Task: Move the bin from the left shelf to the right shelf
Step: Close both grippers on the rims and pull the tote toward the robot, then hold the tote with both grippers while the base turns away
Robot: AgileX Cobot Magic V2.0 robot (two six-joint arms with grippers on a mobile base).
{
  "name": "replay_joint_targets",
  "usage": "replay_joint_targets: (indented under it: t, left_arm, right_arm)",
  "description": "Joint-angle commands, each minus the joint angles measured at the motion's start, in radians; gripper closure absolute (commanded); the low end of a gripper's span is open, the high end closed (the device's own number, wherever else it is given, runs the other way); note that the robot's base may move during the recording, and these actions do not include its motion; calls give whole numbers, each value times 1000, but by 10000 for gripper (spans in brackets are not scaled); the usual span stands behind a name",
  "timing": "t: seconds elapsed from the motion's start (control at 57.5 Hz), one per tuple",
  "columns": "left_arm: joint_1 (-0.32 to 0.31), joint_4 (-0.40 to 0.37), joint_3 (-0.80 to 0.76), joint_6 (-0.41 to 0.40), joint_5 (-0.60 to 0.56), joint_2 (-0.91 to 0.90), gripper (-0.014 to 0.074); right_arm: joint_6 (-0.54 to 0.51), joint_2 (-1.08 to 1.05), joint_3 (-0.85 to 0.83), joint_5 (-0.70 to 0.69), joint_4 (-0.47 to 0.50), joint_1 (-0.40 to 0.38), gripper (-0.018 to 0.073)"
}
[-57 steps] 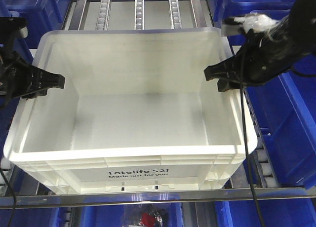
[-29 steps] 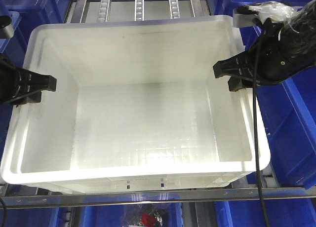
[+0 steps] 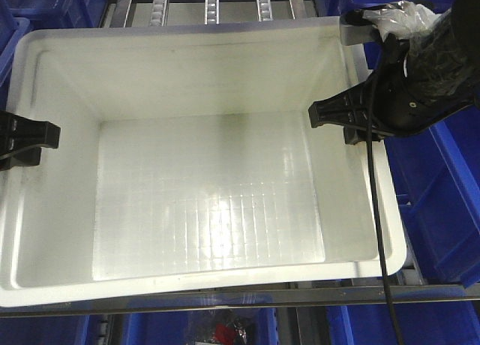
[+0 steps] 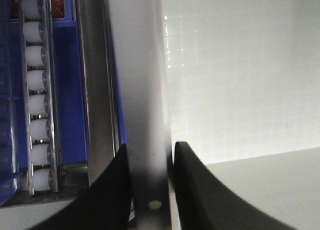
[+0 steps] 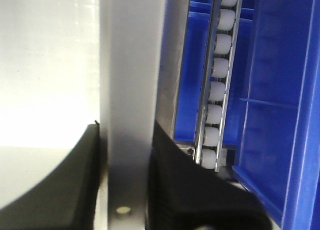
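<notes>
The bin, a large white tote seen from above, fills most of the front view, and its inside holds nothing. My left gripper clamps the bin's left wall. My right gripper clamps the right wall near the back corner. In the left wrist view the black fingers of the left gripper press on both sides of the bin wall. In the right wrist view the right gripper is shut on the bin wall in the same way. The bin's front face with its print is out of view.
Blue bins stand at the right and the top left. Roller rails run behind the bin, and more rollers lie beside its walls. A metal shelf bar crosses the front. A black cable hangs from the right arm.
The bin has come up and toward the camera between both grippers, so it looks larger and its printed front has dropped out of sight. The left gripper shifted left and lower in the frame.
</notes>
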Motion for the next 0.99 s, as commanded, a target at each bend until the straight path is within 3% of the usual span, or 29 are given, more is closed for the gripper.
replay_joint_targets:
  t: [0.0, 0.418, 0.975]
  left_arm:
    - [-5, -58, -64, 26, -35, -44, 603]
    - [-5, -80, -142, 34, 32, -44, 603]
    - [-4, -76, -142, 34, 14, -48, 603]
  right_arm:
    - [-1, -73, -44, -86, -58, 0, 559]
    - [-1, -145, -44, -54, -61, 0, 559]
    - [-1, -146, -44, -50, -73, 0, 559]
